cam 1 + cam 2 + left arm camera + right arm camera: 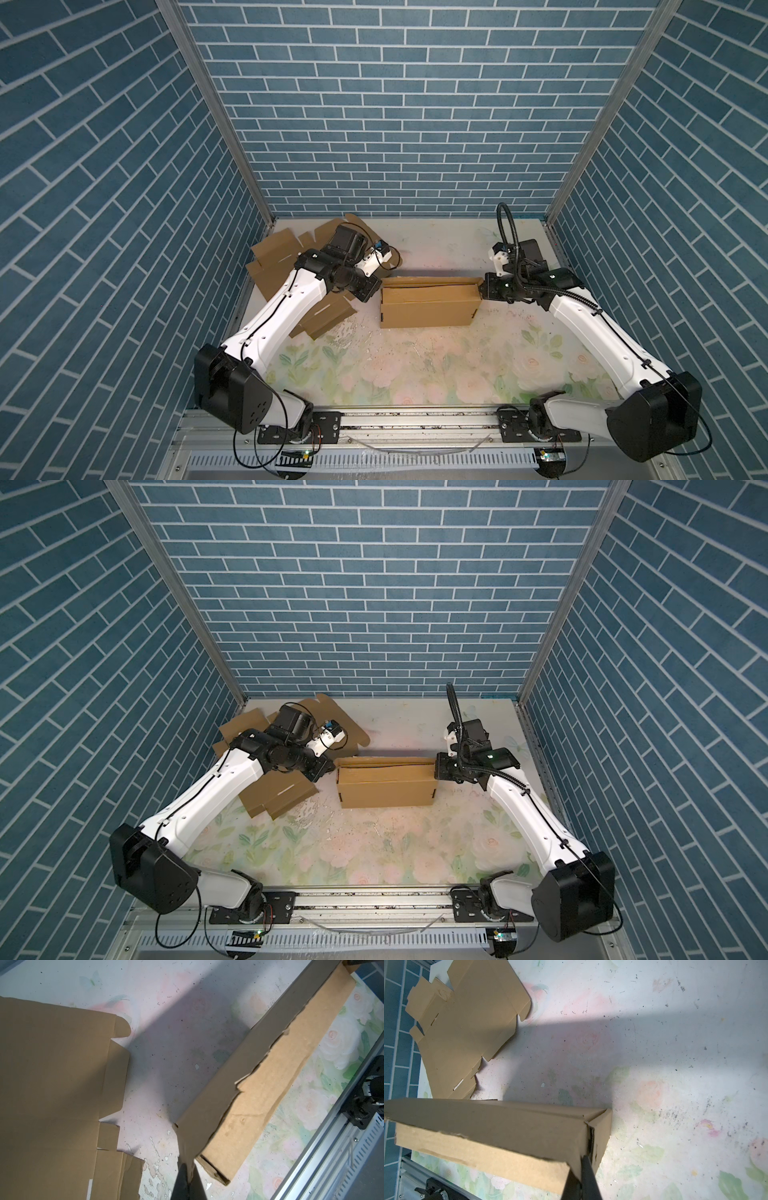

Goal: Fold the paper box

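The paper box, partly folded with its long top flap ajar, stands on the desk midway between the side edges and nearer the rear edge. The left tool is clenched on a flap at the box's left end. The right tool is clenched on the wall at its right end. Some flat cardboard sheets lie at the desk's rear left corner, partly under the left arm.

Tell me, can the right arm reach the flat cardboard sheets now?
Probably not: the right gripper is shut on the paper box, and that box and the left gripper stand between it and the flat cardboard sheets.
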`<action>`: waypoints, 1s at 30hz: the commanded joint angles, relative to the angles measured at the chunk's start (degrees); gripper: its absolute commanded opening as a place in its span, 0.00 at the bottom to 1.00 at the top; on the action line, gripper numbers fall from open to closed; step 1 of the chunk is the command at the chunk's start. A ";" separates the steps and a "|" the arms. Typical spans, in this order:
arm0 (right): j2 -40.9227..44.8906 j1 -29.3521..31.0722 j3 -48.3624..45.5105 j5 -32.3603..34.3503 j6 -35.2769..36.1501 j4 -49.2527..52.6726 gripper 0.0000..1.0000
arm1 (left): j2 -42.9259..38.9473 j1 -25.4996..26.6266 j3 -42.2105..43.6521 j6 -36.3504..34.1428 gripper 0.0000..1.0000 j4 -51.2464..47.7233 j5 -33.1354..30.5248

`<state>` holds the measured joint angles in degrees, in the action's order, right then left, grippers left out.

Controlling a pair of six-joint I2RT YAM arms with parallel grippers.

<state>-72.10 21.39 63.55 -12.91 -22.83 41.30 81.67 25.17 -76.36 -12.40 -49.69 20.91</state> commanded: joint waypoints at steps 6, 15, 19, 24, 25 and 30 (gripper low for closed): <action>0.35 0.67 -1.36 4.04 -5.41 6.45 0.00 | 1.62 -0.27 -2.22 8.75 0.00 -2.84 4.19; 1.51 1.09 -2.77 5.80 -9.16 5.11 0.00 | 1.48 -0.29 -0.70 20.99 0.00 -0.93 4.67; 1.60 1.25 -2.98 6.29 -9.96 4.85 0.00 | 0.69 -0.28 0.51 25.24 0.00 1.49 5.31; 1.87 1.30 -3.16 6.93 -10.95 4.51 0.00 | -0.19 -0.04 3.15 28.39 0.00 3.84 6.30; 1.85 1.29 -3.17 6.93 -11.09 4.43 0.00 | -0.22 -0.03 3.36 28.67 0.00 3.94 5.90; 1.72 1.38 -3.59 6.75 -11.80 4.01 0.00 | -0.98 0.26 5.59 31.85 0.00 6.62 5.23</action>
<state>-70.17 22.61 62.83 -8.14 -31.18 41.32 81.54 25.08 -72.44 16.23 -43.88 26.00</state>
